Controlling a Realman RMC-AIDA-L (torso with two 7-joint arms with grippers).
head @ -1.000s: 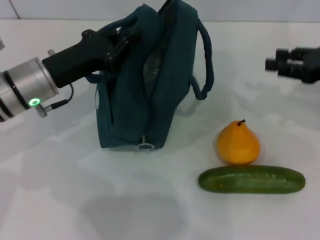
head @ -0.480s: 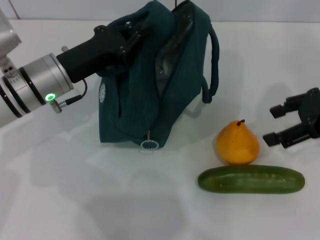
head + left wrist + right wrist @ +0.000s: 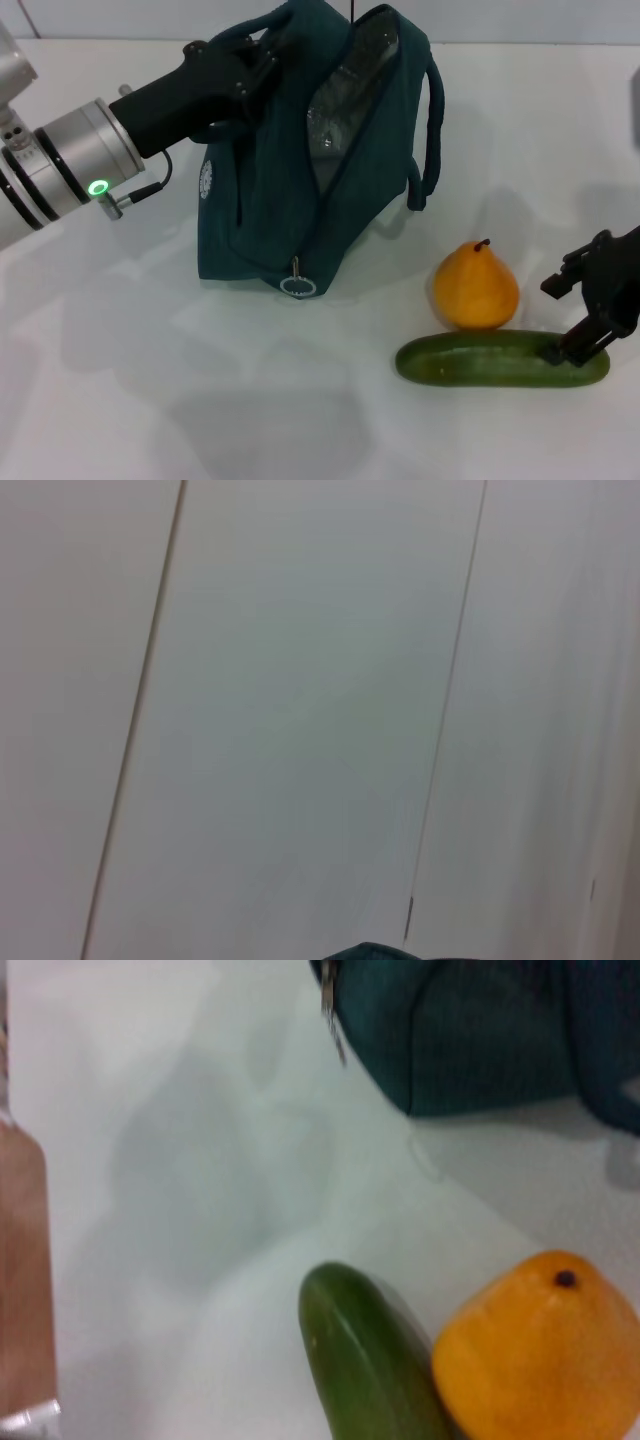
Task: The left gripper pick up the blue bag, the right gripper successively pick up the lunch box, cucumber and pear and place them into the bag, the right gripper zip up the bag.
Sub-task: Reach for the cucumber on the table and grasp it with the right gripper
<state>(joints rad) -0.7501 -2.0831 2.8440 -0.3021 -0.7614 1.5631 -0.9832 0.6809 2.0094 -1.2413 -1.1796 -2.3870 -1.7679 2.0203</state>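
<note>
White table (image 3: 150,400); pale panelled wall (image 3: 300,730) behind.

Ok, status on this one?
Left gripper holding blue bag up, lunch box inside. Right gripper open at cucumber end. Pear touching cucumber.

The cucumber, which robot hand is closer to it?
The right. The right gripper is right over the cucumber at its right end, jaws open. The left gripper is far away, gripping the top of the blue bag.
</note>
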